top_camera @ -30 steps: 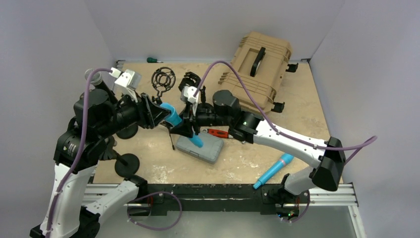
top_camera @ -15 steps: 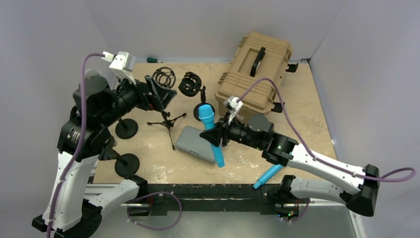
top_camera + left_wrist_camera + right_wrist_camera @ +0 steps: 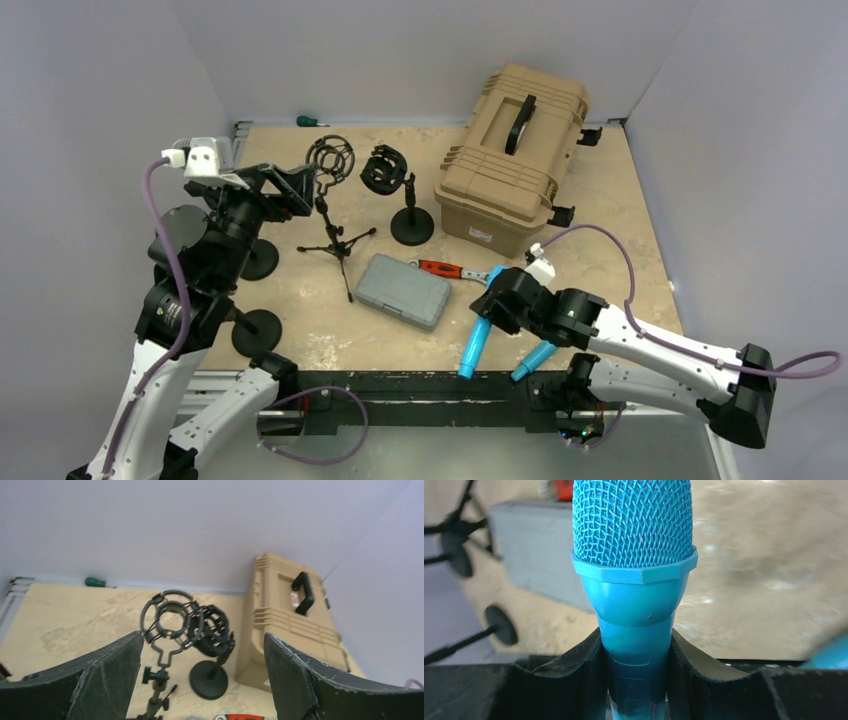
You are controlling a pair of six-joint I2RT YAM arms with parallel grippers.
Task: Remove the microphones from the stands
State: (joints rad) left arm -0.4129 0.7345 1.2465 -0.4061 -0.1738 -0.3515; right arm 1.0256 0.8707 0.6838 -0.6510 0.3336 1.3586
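Observation:
My right gripper [image 3: 488, 318] is shut on a blue microphone [image 3: 472, 350] and holds it near the table's front edge, tail end pointing at the edge. In the right wrist view its mesh head [image 3: 634, 530] sticks out past the gripper [image 3: 636, 647], both pads pressed on the body. The tripod stand [image 3: 338, 240] stands left of centre with its ring mount [image 3: 330, 158] empty. My left gripper [image 3: 298, 186] hangs open just left of that mount. In the left wrist view the gripper [image 3: 201, 639] frames the empty mount [image 3: 170, 624], with nothing between the fingers.
A second stand with a round base [image 3: 411, 226] and black mount [image 3: 385, 170] stands beside the tripod. A grey case [image 3: 403, 290] and red-handled tool [image 3: 440, 268] lie mid-table, and a tan case [image 3: 515, 150] at the back right. Another blue microphone [image 3: 541, 356] lies at the front edge.
The left gripper opened and pulled back left, away from the microphone. The right arm carried the microphone from beside the tripod, over the grey case, down to the front edge.

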